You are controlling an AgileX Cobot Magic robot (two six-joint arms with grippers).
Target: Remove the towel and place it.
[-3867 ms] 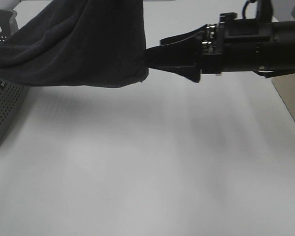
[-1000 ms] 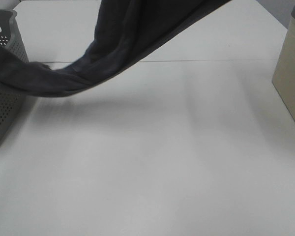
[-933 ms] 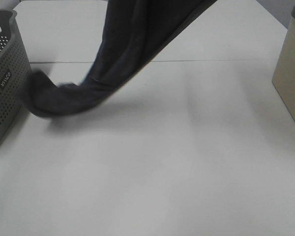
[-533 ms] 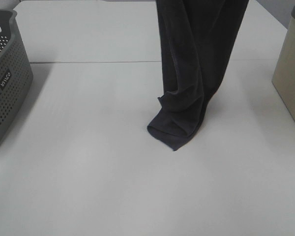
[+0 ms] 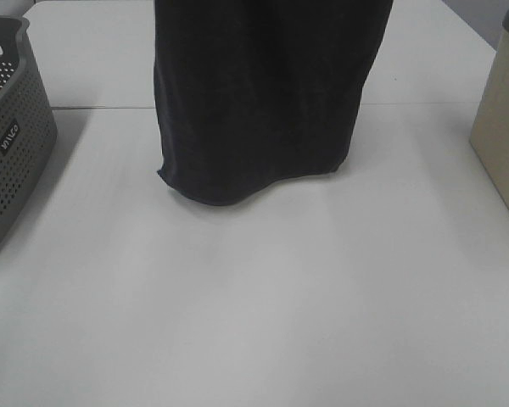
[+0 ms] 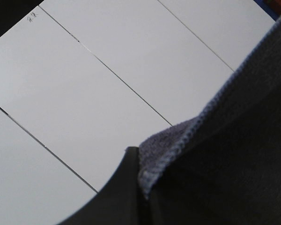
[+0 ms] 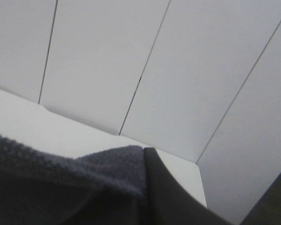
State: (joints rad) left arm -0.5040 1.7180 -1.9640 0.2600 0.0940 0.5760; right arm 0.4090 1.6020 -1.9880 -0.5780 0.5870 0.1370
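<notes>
Above smooth white table point(image 5: 254, 322), towel point(image 5: 263, 93) hangs spread wide, dark charcoal terry, wavy hemmed bottom edge; left gripper point(image 6: 141, 187) clenched on one nubby corner; right gripper point(image 7: 144, 187) clenched on another; grey perforated basket point(image 5: 13, 170) at left.

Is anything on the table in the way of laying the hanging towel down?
Nothing visible. The towel hangs over bare table; the grey perforated basket and the beige bin stand off to either side.
</notes>
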